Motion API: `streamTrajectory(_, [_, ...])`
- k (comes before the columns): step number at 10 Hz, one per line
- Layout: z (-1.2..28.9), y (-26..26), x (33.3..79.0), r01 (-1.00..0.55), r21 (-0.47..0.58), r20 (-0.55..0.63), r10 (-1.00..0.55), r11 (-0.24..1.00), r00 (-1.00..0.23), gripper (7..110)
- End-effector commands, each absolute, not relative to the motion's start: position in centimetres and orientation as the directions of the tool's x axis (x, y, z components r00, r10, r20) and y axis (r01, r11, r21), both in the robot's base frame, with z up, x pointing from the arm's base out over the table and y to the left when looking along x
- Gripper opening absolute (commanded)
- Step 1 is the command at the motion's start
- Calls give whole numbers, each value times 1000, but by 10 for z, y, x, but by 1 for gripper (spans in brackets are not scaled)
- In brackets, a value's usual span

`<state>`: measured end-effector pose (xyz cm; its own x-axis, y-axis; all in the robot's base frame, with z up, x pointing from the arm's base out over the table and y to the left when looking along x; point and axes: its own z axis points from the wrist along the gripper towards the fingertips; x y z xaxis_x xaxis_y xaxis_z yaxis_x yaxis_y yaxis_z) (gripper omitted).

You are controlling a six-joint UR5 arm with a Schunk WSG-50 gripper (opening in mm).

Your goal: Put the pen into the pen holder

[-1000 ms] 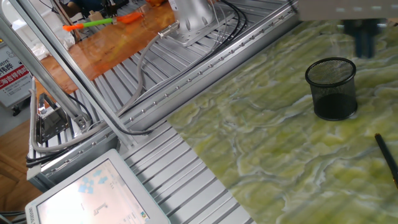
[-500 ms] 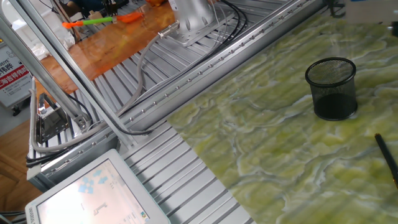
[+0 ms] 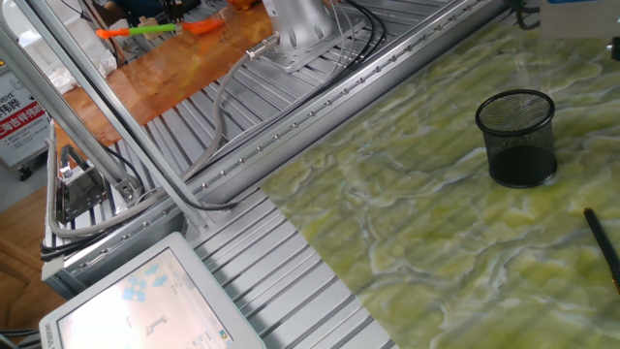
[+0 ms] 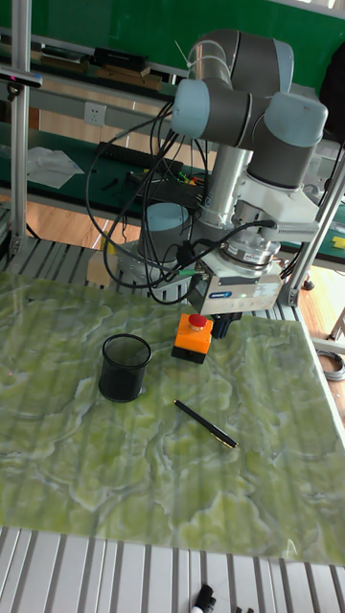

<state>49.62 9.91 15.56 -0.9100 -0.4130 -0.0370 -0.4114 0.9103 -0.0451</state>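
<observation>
I'm at the reach step: the pen (image 4: pixel 205 424) lies flat at frame center, right of the upright pen holder (image 4: pixel 125 367), while my gripper (image 4: pixel 220 326) hangs above, jaws hidden so I cannot tell their state; next I must descend over the pen.

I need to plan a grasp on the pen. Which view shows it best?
The tall fixed view: the whole pen lies flat on the green tabletop, right of the pen holder. The fixed view catches only part of it at the right edge.
</observation>
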Motion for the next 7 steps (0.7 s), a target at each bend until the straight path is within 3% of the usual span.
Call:
streamTrajectory(1, [158,108,499,-399,-5,-59,-398,917,-915,7])
streamTrajectory(3, [158,114,498,-365,20,-62,-363,931,-930,7])
streamTrajectory(5, [158,98,503,-337,-45,-58,-340,940,-939,7])
streamTrajectory(7, [158,104,504,-364,-25,-72,-365,931,-928,7])
